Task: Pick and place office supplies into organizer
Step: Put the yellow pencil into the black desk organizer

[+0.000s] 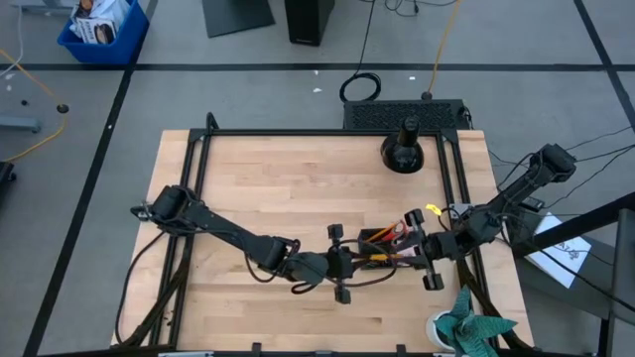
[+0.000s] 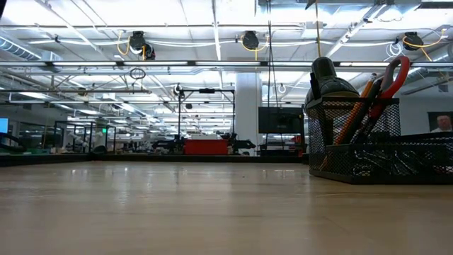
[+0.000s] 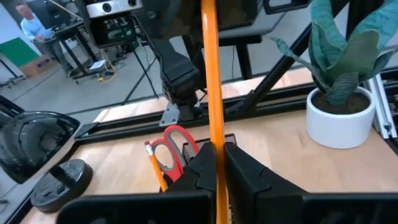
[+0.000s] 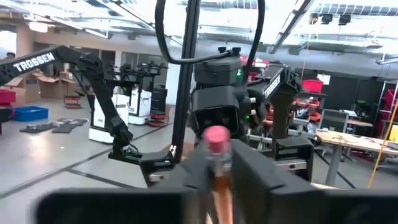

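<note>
With scissors (image 3: 171, 146) already in the organizer (image 2: 379, 145) below, my left gripper (image 3: 217, 165) clamps one orange pencil (image 3: 211, 93) and my right gripper is closing on it.

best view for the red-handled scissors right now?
Left wrist view: the red-handled scissors show their handle loops, standing in the organizer beside an orange pencil. Low view shows one handle above the mesh wall. High view shows a small red handle. Right wrist view shows none.

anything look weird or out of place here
One thing: both grippers are at the same orange pencil above the organizer. The left gripper holds its shaft, and the right gripper is closing on its pink eraser end. Nothing looks spilled or damaged.
</note>
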Robot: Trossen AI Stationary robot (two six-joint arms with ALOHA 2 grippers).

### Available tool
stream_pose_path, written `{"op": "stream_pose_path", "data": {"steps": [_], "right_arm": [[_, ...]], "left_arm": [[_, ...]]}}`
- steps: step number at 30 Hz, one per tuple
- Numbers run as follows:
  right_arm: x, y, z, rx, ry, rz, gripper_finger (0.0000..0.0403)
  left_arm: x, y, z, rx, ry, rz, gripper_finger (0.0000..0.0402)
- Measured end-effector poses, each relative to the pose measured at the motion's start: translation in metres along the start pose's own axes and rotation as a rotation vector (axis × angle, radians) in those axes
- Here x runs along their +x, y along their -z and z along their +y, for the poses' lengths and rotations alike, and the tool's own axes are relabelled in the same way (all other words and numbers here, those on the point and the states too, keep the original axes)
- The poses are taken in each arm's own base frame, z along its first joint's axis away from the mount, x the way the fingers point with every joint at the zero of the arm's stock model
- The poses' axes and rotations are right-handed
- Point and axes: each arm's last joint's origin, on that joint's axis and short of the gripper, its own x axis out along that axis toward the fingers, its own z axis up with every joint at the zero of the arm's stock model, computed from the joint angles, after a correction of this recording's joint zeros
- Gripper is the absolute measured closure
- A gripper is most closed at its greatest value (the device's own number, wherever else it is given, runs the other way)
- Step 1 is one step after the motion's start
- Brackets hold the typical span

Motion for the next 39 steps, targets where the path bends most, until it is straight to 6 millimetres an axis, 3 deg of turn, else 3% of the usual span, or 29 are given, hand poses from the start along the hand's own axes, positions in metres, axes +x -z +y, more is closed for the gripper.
{"op": "stream_pose_path", "data": {"steps": [3,10,17,23,31,39], "right_arm": [[0.0,0.0,0.0,-0.014,0.005,0.001,0.0389],[-0.001,0.001,-0.001,-0.019,0.006,0.021,0.0392],[-0.009,0.001,-0.005,-0.005,0.016,0.088,0.0393],[-0.016,0.0,-0.01,-0.001,0.065,0.139,0.0393],[-0.024,0.01,-0.016,-0.023,0.238,0.293,0.0393],[-0.015,-0.017,-0.019,-0.024,0.257,0.36,0.0393]], "left_arm": [[0.0,0.0,0.0,-0.001,0.002,0.0,0.0381],[-0.002,0.002,-0.004,0.049,-0.01,0.027,0.0379],[-0.021,0.007,-0.021,0.174,-0.024,0.131,0.0304],[-0.03,0.009,-0.026,0.149,-0.049,0.174,0.024],[-0.05,0.028,-0.043,0.067,-0.021,0.345,0.0209],[-0.065,0.031,-0.059,0.02,0.002,0.374,0.0208]]}}
